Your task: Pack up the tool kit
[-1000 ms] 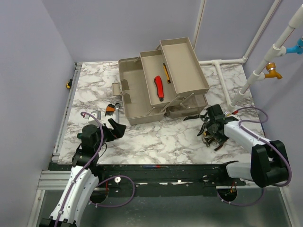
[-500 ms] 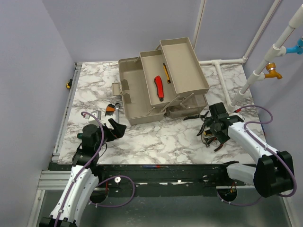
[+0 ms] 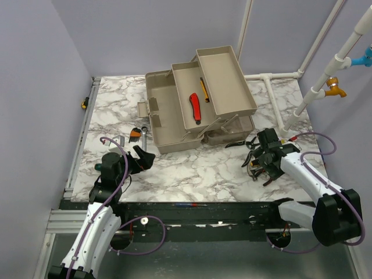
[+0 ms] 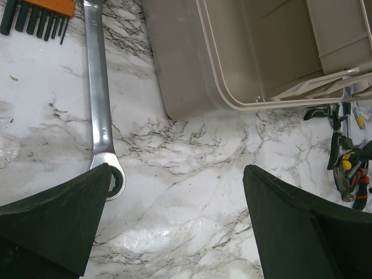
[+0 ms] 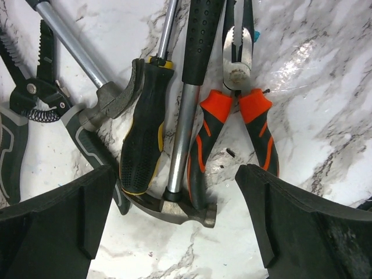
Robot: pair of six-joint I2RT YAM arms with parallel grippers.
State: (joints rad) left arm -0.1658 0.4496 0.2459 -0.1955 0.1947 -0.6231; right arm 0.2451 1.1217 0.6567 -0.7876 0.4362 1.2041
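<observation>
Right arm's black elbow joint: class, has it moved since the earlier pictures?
Yes. The black elbow joint has swung nearer the camera and rightward, away from the open beige plastic toolbox.

**Robot test cell in a lab**

A left arm (image 3: 107,192) and a right arm (image 3: 308,174) are bolted to a dark metal frame (image 3: 203,214) at a marble-patterned worktop (image 3: 192,168). Bare lilac walls (image 3: 35,87) and white plastic pipes (image 3: 273,99) surround it.

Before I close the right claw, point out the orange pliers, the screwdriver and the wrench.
Orange pliers (image 5: 235,74), right wrist view, on the pivot.
Screwdriver (image 5: 145,125), right wrist view, on the black-and-yellow handle.
Wrench (image 4: 99,99), left wrist view, on the shaft.
</observation>
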